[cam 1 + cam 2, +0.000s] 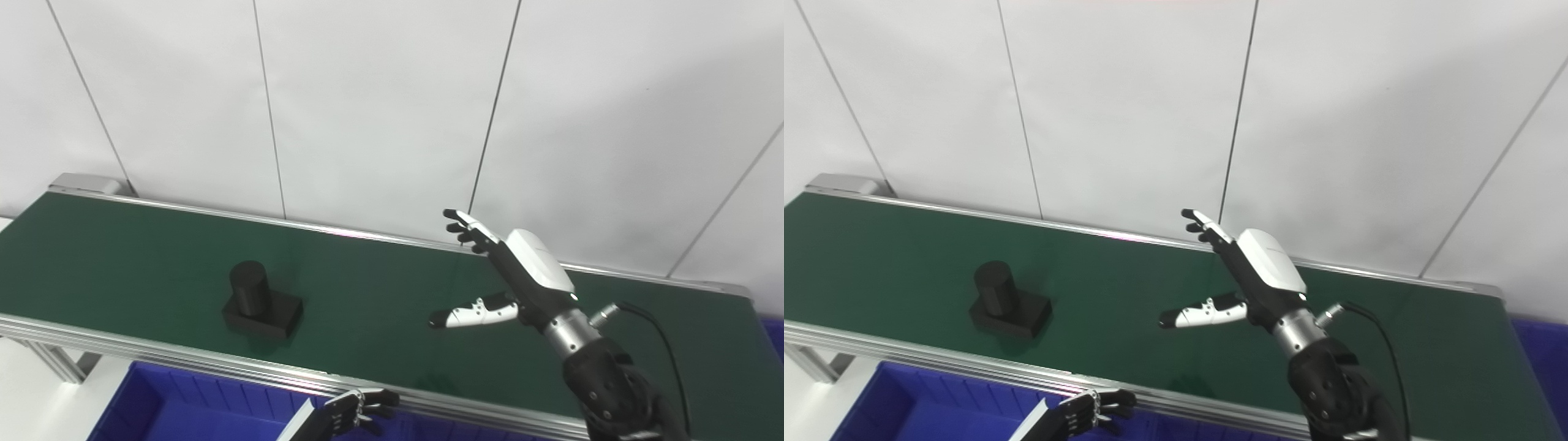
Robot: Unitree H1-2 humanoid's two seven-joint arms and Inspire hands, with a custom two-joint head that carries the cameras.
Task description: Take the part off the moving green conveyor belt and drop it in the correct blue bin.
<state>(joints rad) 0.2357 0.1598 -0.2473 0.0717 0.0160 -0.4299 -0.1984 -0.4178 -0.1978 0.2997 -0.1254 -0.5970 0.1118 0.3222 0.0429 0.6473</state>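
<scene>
Starting at the left of my view, the green conveyor belt (122,257) runs across the frame with its aluminium rail (153,352) along the near edge. The part (260,301), a black block with a short upright cylinder on top, sits on the belt close to that near rail, left of centre, and nothing is touching it. Below the rail I see the blue bin (153,404), its ribbed inner wall showing; I see another bit of blue at the far right edge, which may be a 2nd bin, but too little shows to be sure.

My left hand (355,411) pokes in at the bottom edge, just under the rail and over the bin. Its fingers look curled and it holds nothing that I can see, though I cannot tell its state for certain from so little of it.

Further right, my right hand (499,275) hovers above the belt, well apart from the part. It is spread wide: fingers stretched toward the back wall, thumb (471,313) pointing left toward the part, nothing held.

I judge this to be the waiting or approach step, with the pick not yet begun. The next move, as I see it, calls for bringing the right hand down to the part's height, bracketing the cylinder between fingers and thumb as the 2 meet, then closing firmly before lifting.
</scene>
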